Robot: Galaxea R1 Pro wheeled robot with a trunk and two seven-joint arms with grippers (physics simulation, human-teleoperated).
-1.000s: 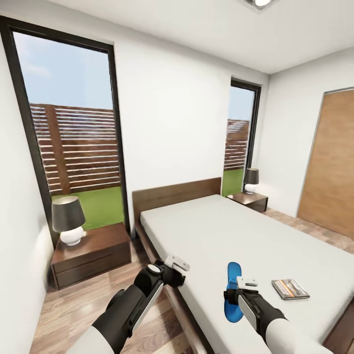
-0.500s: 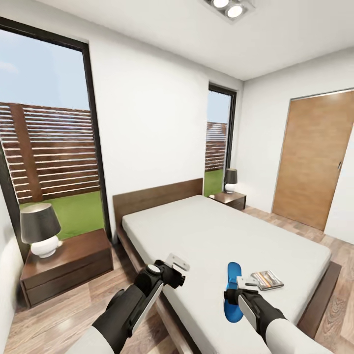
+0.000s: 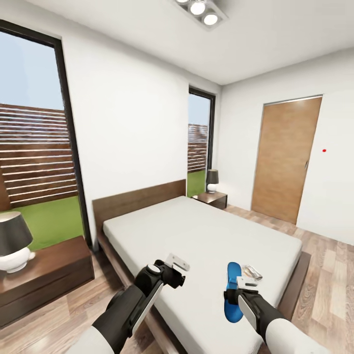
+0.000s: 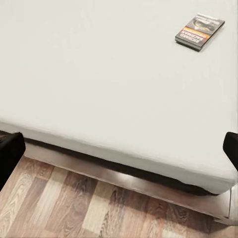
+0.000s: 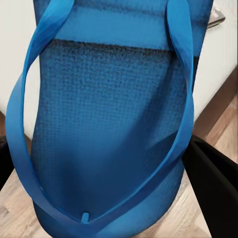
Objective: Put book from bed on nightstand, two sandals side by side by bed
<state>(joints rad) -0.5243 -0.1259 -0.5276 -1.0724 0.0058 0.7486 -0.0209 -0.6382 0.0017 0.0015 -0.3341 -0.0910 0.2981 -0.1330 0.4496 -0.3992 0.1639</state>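
White-walled bedroom, wood-plank floor [image 3: 329, 275], bare bed [image 3: 196, 236]; book [image 3: 251, 271] lies on the mattress beyond the right gripper [image 3: 244, 282], fingers clamping a blue sandal [image 3: 232, 291]; left gripper [image 3: 178, 262] released; view has swung rightward, the door [image 3: 284, 157] now nearer centre.

The book [image 3: 253, 272] lies on the bed [image 3: 196, 236], nightstands [image 3: 44, 275] flanking it.

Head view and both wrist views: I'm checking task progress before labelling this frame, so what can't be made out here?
- Book, head view: partly hidden behind the right gripper; its cover reads only partly in the left wrist view.
- Sandal, right wrist view: heel end cut off by the picture edge.
- Near nightstand, head view: cut off by the left edge.
- Far nightstand, head view: too small for detail.
- Left gripper: open or shut cannot be told.
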